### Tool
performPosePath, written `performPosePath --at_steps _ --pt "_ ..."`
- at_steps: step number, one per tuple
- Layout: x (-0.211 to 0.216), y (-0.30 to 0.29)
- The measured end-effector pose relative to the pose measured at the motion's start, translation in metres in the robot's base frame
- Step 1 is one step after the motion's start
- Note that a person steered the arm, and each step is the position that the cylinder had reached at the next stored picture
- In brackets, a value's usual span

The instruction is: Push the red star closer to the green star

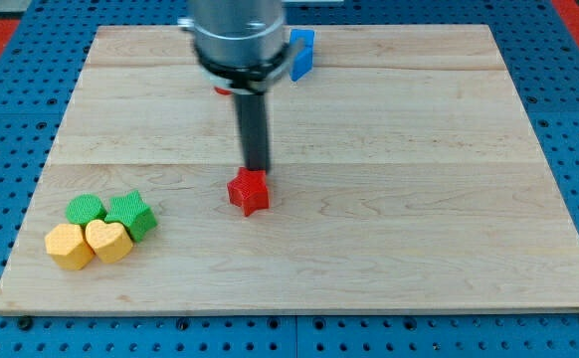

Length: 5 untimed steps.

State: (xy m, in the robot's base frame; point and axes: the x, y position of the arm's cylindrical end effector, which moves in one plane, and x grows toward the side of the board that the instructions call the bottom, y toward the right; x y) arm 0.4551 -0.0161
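My tip was set touching the top edge of the red star; no pincer was fitted, so none could be reported open or closed. The green star was left well down toward the view's left of it, suggesting a push from the opposite flank was needed.

no readable text, no labels, no brand marks, no numbers, no signs, on blocks, desk or arm

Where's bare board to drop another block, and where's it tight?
Free: everything toward the view's right of the red star and my tip, up to the blue block at the top edge; also the strip between the red star and the cluster. Crowded: bottom-left, where the green star, green block and two yellow blocks bunch.
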Motion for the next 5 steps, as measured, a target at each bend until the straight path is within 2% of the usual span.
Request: performPosePath --at_steps 1,2,4,5 --pt "0.008 0.046" --pt "0.047 0.03" --pt "0.031 -0.05" --pt "0.021 -0.067"
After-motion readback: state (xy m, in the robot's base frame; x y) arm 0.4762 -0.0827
